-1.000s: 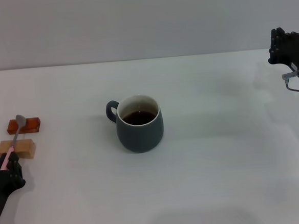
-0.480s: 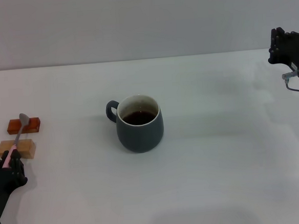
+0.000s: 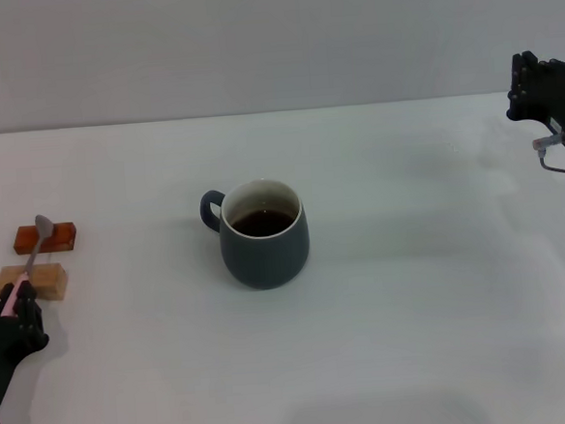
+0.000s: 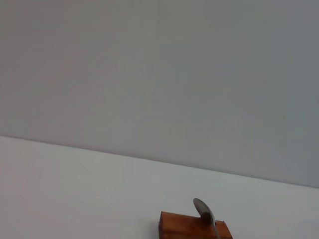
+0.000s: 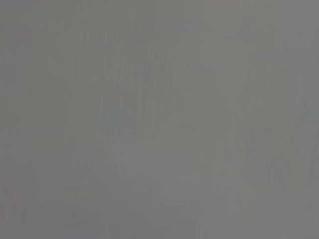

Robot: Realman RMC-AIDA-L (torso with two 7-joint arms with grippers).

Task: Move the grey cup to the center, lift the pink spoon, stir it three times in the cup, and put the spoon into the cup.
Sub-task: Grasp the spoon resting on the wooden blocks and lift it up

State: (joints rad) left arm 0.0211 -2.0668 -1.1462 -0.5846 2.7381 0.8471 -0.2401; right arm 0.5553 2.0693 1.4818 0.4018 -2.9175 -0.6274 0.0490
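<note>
The grey cup [image 3: 263, 235] stands near the table's middle, handle toward my left, with dark liquid inside. The pink spoon [image 3: 33, 257] lies across a tan block [image 3: 45, 279] and a red-brown block [image 3: 59, 235] at the far left, its metal bowl over the red-brown one. My left gripper [image 3: 17, 298] sits at the near end of the spoon, shut on the pink handle tip. In the left wrist view the spoon bowl [image 4: 202, 210] shows above the red-brown block [image 4: 187, 226]. My right gripper [image 3: 530, 83] hangs parked at the far right, well away from the cup.
The white table [image 3: 415, 309] meets a grey wall at the back. The two small blocks under the spoon sit close to the table's left edge. The right wrist view shows only plain grey.
The spoon's bowl has shifted slightly to the right on the red-brown block, and my left gripper has risen a little. Cup and right arm are unmoved.
</note>
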